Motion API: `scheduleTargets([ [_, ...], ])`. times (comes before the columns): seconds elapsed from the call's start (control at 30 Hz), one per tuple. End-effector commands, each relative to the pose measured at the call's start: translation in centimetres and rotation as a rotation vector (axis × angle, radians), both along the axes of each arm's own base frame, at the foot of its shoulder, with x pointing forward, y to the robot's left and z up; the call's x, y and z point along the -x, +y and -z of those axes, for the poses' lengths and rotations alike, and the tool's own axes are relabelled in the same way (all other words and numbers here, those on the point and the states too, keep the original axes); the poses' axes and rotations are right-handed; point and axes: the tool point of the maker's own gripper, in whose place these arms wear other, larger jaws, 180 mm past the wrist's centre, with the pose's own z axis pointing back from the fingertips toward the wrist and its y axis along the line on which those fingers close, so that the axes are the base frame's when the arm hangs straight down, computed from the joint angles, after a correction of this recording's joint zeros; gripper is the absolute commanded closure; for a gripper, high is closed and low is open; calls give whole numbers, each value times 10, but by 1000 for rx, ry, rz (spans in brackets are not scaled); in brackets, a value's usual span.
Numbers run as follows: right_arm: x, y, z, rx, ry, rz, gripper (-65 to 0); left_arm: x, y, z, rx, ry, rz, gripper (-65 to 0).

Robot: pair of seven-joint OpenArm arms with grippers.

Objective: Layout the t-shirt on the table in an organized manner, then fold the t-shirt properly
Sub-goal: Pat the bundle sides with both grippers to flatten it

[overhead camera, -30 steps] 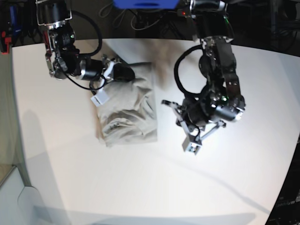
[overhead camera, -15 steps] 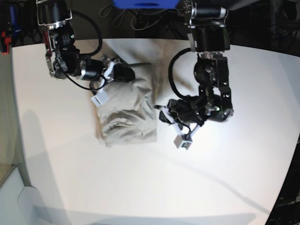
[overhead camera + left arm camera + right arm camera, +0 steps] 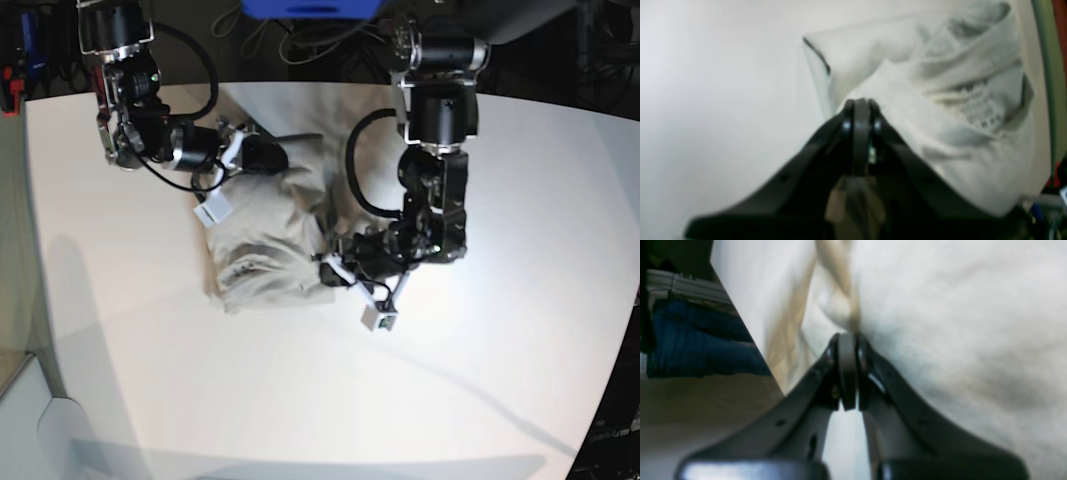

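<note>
Broadly, across the white table point(image 3: 480, 400): bunched into a rumpled oblong left of centre in the base view, not spread flat, the t-shirt point(image 3: 265, 250), with bare tabletop on every side. Runs with its long axis from the far edge toward the near one, leaning slightly. Reads as early laying-out work, with nothing squared up yet. Next in size, the two arms, one at each end of that axis. Meets the far end of the bundle from the view's left: the right gripper point(image 3: 262, 155), jaws pressed together in its wrist view point(image 3: 846, 340), tips against cloth point(image 3: 957, 323); cannot tell whether any fabric is pinched. Reaches the near right-hand edge from the view's right: the left gripper point(image 3: 330, 268), likewise closed tight point(image 3: 860, 106), tips at the hem of the cloth point(image 3: 940, 100), grip on it not discernible either. Judged from this, turns on pulling apart along that far-to-near line, the left gripper nearer the near hem, the right nearer the far end.
</note>
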Motion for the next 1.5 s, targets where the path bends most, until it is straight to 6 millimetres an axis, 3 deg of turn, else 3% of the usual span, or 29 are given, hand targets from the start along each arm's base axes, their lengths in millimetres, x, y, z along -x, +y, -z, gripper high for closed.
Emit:
scheduleTargets([
  [0.0,-7,-2,-7,1,-35,-8,0,-23,3,-19,25,-63,-31,-1],
  [0.17,-6,-4,-6,10,-33,-11,0,-53,43,-13,-6,-66,-197,-1],
  [0.4,-7,-7,4,99,-44,-41,0,-87,116,-63,143,-79,-331,-1],
  [0.53,-7,-6,4,96,-44,-41,0,-88,132,-91,190,-108,-315,-1],
  [0.8,-17,-6,-3,96,-72,-40,0,-44,147,-77,99,-52,-245,-1],
  [1.0,-25,0,-34,99,-184,-63,0,-8,136,-67,68,-31,-196,-1],
  [1.23,-25,2,-69,151,-296,-125,0,2,82,-103,217,-121,-146,-1],
  [1.37,-35,-14,-85,204,-365,-133,0,2,50,-113,319,-126,-132,-1],
  [1.47,-54,-35,-98,237,-408,-85,0,3,40,-114,343,-122,-128,-1],
])
